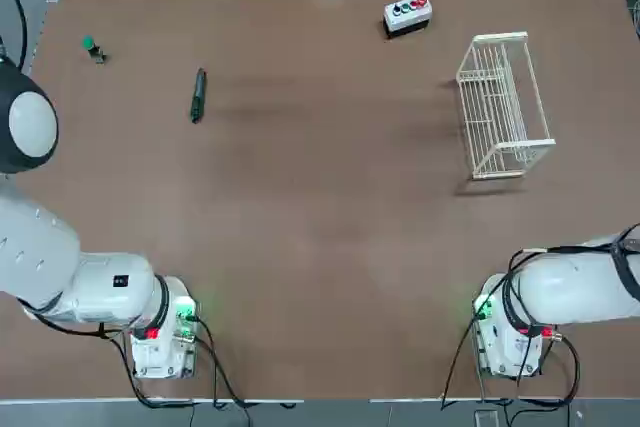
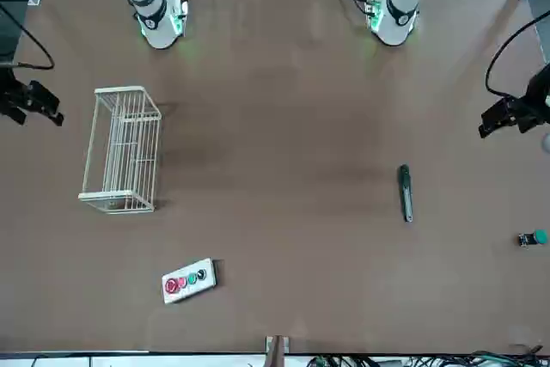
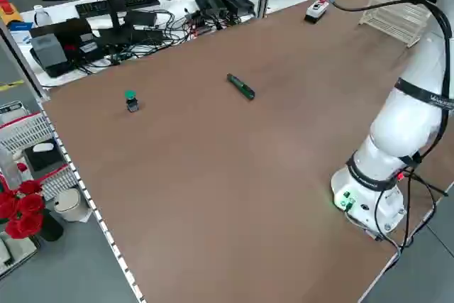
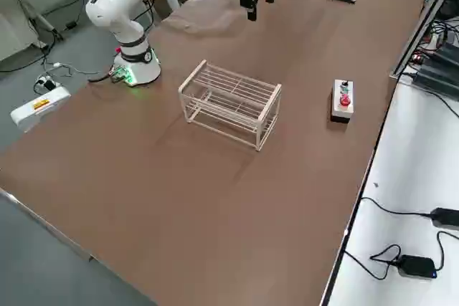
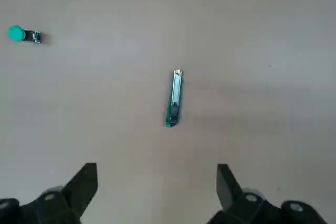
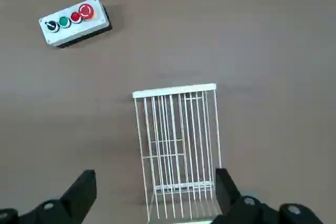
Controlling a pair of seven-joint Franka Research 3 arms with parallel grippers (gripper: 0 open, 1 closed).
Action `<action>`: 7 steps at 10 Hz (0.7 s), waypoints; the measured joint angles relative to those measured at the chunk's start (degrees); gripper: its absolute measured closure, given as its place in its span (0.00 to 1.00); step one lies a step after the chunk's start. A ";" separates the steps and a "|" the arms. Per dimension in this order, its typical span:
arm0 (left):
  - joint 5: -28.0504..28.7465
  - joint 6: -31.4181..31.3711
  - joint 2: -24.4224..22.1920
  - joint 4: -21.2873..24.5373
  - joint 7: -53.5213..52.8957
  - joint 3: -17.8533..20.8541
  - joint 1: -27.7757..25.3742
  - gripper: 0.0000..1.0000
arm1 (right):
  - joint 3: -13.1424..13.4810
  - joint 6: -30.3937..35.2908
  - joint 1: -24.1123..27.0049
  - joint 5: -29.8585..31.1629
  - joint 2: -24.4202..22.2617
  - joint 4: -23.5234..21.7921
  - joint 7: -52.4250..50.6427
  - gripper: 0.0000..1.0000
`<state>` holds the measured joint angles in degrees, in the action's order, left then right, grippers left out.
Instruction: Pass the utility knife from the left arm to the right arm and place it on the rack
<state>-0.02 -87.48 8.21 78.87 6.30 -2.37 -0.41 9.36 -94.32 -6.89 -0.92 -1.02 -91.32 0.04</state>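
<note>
Utility knife (image 1: 198, 95) far left on table (image 1: 320, 247), rack (image 1: 503, 107) far right

Top looks straight down, front faces the bases; both share the whole worktop (image 1: 330, 247). Sides oblique, wrists close overhead.

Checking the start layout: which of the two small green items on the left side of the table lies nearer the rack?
The utility knife, the slim dark stick. The green-capped knob sits farther from the rack, near the table's left edge.
</note>
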 joint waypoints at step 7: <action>0.00 -0.39 2.28 1.60 -1.36 0.14 -1.32 0.00 | -0.31 1.52 -0.64 -0.06 0.00 0.06 -0.18 0.00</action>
<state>-0.02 -87.87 10.49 80.47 4.94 -2.23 -1.73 9.04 -92.80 -7.53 -0.98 -1.02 -91.26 -0.14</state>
